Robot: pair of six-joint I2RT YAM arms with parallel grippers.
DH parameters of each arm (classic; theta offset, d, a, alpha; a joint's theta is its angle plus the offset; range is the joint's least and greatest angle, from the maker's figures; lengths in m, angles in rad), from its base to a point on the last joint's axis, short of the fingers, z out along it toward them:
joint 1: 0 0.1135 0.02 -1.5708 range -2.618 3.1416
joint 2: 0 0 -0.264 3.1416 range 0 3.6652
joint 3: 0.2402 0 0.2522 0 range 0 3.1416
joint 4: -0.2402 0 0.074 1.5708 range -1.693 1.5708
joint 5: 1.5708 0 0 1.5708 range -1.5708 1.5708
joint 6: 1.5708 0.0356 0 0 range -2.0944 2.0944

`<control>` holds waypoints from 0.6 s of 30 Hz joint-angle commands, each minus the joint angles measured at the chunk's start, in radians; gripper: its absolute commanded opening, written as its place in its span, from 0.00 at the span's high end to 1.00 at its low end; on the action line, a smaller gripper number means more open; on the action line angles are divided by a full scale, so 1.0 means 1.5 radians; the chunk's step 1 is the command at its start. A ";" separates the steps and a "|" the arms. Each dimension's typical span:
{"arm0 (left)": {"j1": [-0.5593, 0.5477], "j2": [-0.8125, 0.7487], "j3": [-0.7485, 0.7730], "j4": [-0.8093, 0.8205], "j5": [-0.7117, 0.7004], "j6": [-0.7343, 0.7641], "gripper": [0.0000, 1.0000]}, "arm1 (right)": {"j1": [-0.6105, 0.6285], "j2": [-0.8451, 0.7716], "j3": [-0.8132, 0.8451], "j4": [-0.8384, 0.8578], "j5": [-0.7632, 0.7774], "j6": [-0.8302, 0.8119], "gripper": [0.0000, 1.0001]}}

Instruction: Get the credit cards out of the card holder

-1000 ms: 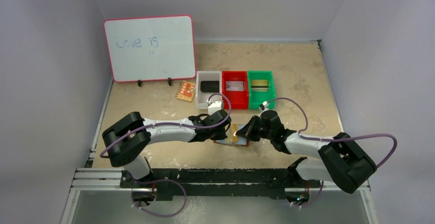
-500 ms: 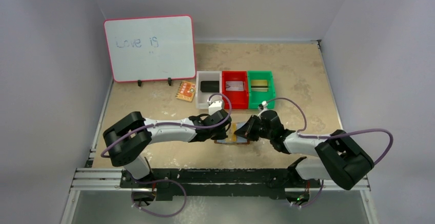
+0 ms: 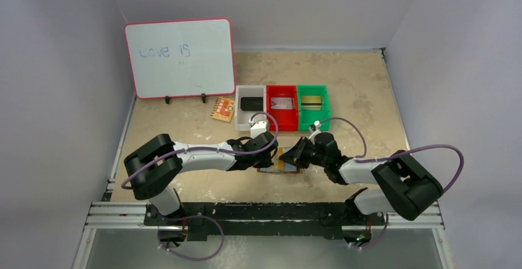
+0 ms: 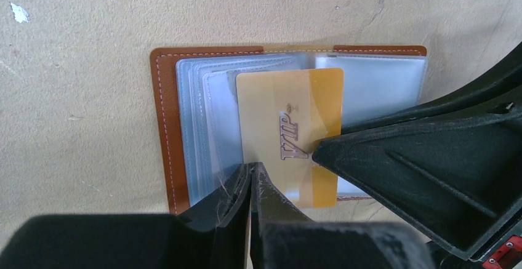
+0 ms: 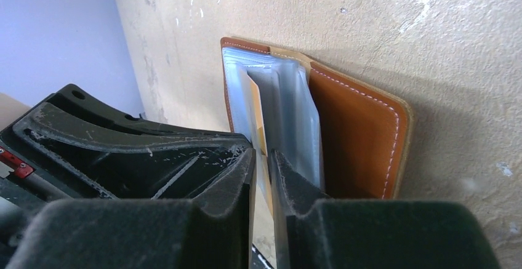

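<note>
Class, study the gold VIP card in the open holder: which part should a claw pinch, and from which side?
Pinch the gold card by its uncovered long edge nearest the right claw, approaching from that side, low along the table. It lies flat and thin, partly tucked among the clear sleeves.

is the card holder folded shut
No, the card holder lies open, its clear sleeves and a gold VIP card showing.
</note>
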 commanded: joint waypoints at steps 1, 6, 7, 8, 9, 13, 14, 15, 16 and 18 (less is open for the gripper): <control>-0.003 0.030 -0.013 -0.052 -0.009 0.002 0.98 | -0.002 -0.006 -0.004 0.033 -0.021 0.001 0.85; -0.004 0.032 -0.014 -0.053 -0.010 0.003 0.98 | -0.003 -0.027 -0.005 0.003 -0.005 -0.003 0.95; -0.004 0.031 -0.015 -0.054 -0.011 0.002 0.98 | -0.004 -0.032 -0.005 -0.004 -0.001 -0.003 0.96; -0.005 0.031 -0.015 -0.053 -0.012 0.001 0.98 | -0.004 -0.038 -0.004 -0.014 0.004 -0.004 0.98; -0.004 0.031 -0.015 -0.054 -0.012 0.001 0.98 | -0.004 -0.044 -0.001 -0.028 0.011 -0.007 1.00; -0.004 0.027 -0.017 -0.057 -0.016 0.000 0.99 | -0.003 -0.083 0.013 -0.108 0.052 -0.022 1.00; -0.004 0.025 -0.020 -0.057 -0.017 0.000 0.99 | -0.004 -0.094 0.013 -0.125 0.061 -0.023 1.00; -0.004 0.023 -0.020 -0.057 -0.018 -0.001 0.99 | -0.004 -0.106 0.012 -0.136 0.069 -0.024 1.00; -0.004 0.022 -0.022 -0.056 -0.018 -0.001 0.99 | -0.003 -0.115 0.011 -0.145 0.074 -0.024 1.00; -0.004 0.023 -0.021 -0.054 -0.016 0.001 0.99 | -0.004 -0.133 0.007 -0.151 0.078 -0.024 1.00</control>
